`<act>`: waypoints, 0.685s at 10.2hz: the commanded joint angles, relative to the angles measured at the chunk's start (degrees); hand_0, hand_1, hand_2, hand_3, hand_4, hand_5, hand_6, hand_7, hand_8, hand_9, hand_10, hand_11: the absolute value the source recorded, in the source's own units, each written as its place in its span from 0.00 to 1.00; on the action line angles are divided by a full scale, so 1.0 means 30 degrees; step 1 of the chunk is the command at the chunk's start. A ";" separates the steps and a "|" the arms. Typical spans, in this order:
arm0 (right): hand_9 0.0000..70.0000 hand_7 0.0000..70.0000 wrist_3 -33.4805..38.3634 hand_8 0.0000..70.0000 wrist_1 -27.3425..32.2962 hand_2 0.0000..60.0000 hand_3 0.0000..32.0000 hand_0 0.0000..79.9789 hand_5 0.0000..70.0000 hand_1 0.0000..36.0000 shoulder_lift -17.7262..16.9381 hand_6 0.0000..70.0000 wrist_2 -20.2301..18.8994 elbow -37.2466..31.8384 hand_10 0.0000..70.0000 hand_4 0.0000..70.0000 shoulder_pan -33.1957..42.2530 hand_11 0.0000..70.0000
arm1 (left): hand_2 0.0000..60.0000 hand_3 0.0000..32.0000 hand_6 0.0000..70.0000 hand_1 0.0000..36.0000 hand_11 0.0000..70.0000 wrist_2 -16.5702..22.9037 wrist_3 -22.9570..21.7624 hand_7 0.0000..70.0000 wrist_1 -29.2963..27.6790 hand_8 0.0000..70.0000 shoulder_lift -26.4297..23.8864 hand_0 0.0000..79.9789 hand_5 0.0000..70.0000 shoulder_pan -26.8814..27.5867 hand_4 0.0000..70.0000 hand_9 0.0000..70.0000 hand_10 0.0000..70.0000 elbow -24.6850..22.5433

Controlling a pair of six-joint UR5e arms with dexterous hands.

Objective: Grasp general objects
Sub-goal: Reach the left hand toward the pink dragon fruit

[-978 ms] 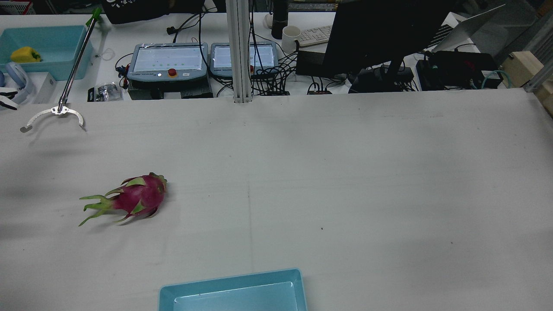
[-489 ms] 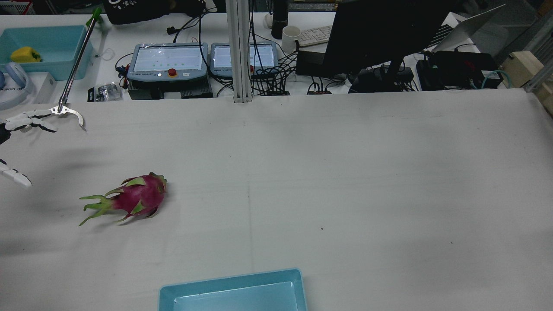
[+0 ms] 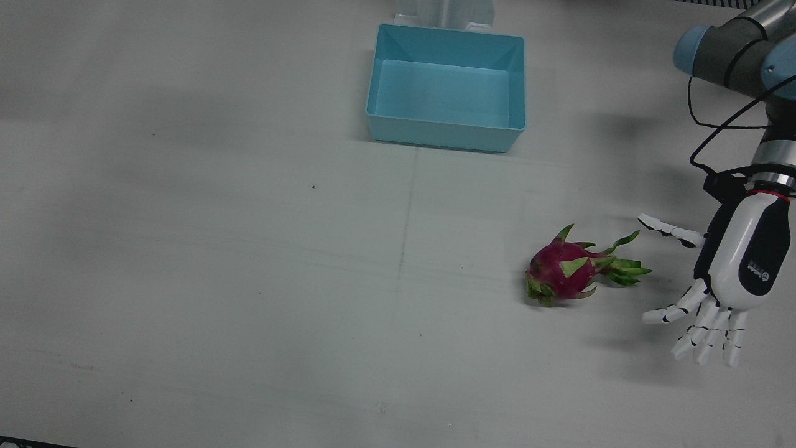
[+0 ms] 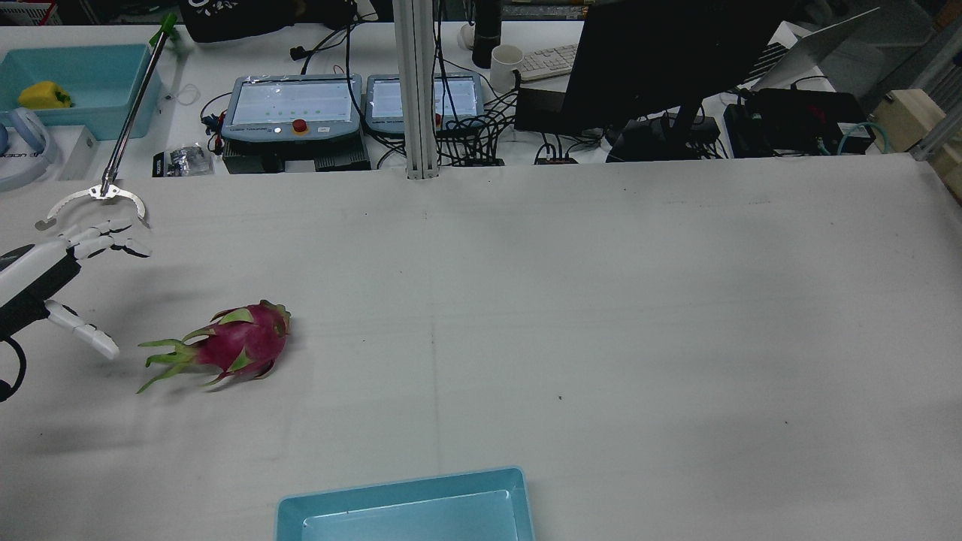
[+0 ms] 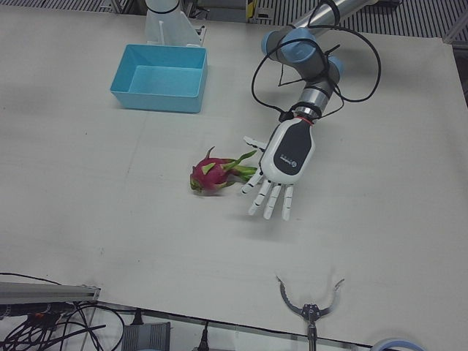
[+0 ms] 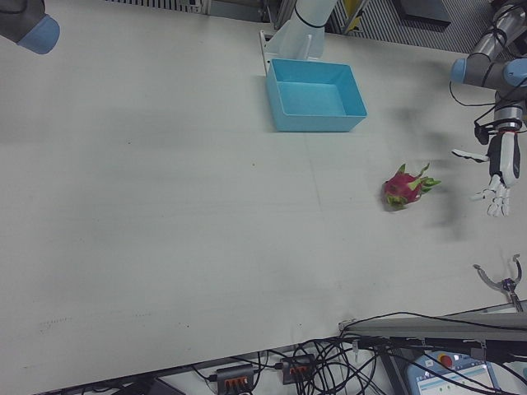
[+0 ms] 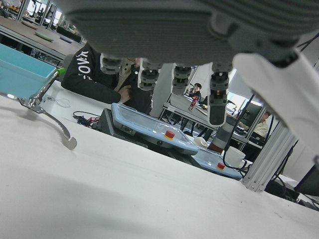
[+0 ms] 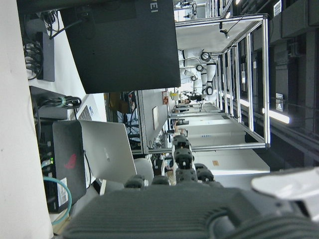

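Grasp not made yet: dragon fruit [image 3: 569, 272] lies on the table [image 3: 249, 280], a way in front of the blue bin [image 3: 446, 87]. Left hand [image 3: 724, 283] hangs just beside its leafy end, fingers spread, holding nothing. Reach-in and closing are what's left; right hand's fingers I cannot tell.

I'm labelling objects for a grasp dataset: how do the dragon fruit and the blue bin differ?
The dragon fruit is magenta with green scales, rounded, lying on its side; the blue bin is plain light blue, rectangular, upright and open-topped. The bin is clearly larger. The fruit lies close beside the left robot hand; the bin sits farther away. Both rest on the white table.
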 commanded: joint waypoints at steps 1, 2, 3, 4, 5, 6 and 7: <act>0.00 0.00 0.0000 0.00 -0.0020 0.00 0.00 0.00 0.00 0.00 0.0000 0.00 0.0010 0.0000 0.00 0.00 0.0000 0.00 | 0.10 0.74 0.02 0.36 0.06 -0.2950 0.0087 0.19 0.4301 0.19 -0.2769 0.62 0.41 0.2236 0.02 0.03 0.03 0.0458; 0.00 0.00 0.0000 0.00 0.0008 0.00 0.00 0.00 0.00 0.00 0.0000 0.00 0.0010 0.0000 0.00 0.00 0.0000 0.00 | 0.11 0.69 0.01 0.31 0.07 -0.2951 0.0028 0.16 0.4946 0.19 -0.3093 0.59 0.38 0.2236 0.00 0.03 0.04 0.0459; 0.00 0.00 0.0000 0.00 -0.0020 0.00 0.00 0.00 0.00 0.00 0.0000 0.00 0.0010 0.0000 0.00 0.00 0.0000 0.00 | 0.13 0.59 0.01 0.28 0.06 -0.2951 -0.0089 0.15 0.5823 0.20 -0.3415 0.58 0.37 0.2236 0.00 0.03 0.04 0.0430; 0.00 0.00 0.0000 0.00 -0.0021 0.00 0.00 0.00 0.00 0.00 0.0000 0.00 -0.0019 0.0000 0.00 0.00 0.0000 0.00 | 0.14 0.56 0.01 0.27 0.06 -0.2951 -0.0090 0.15 0.6643 0.20 -0.3911 0.58 0.37 0.2265 0.00 0.04 0.03 0.0517; 0.00 0.00 0.0000 0.00 -0.0021 0.00 0.00 0.00 0.00 0.00 0.0000 0.00 -0.0020 0.0000 0.00 0.00 0.0000 0.00 | 0.14 0.58 0.01 0.25 0.05 -0.2922 -0.0090 0.15 0.7087 0.20 -0.4235 0.57 0.38 0.2295 0.00 0.04 0.03 0.0634; 0.00 0.00 0.0000 0.00 0.0008 0.00 0.00 0.00 0.00 0.00 0.0000 0.00 -0.0020 0.0000 0.00 0.00 0.0000 0.00 | 0.14 0.59 0.01 0.22 0.05 -0.2893 -0.0090 0.15 0.7613 0.20 -0.4964 0.54 0.39 0.2324 0.00 0.04 0.03 0.1186; 0.00 0.00 0.0000 0.00 -0.0020 0.00 0.00 0.00 0.00 0.00 0.0000 0.00 -0.0020 0.0000 0.00 0.00 0.0000 0.00 | 0.15 0.58 0.02 0.18 0.05 -0.2892 -0.0090 0.16 0.8257 0.20 -0.5870 0.51 0.42 0.2672 0.00 0.04 0.03 0.1859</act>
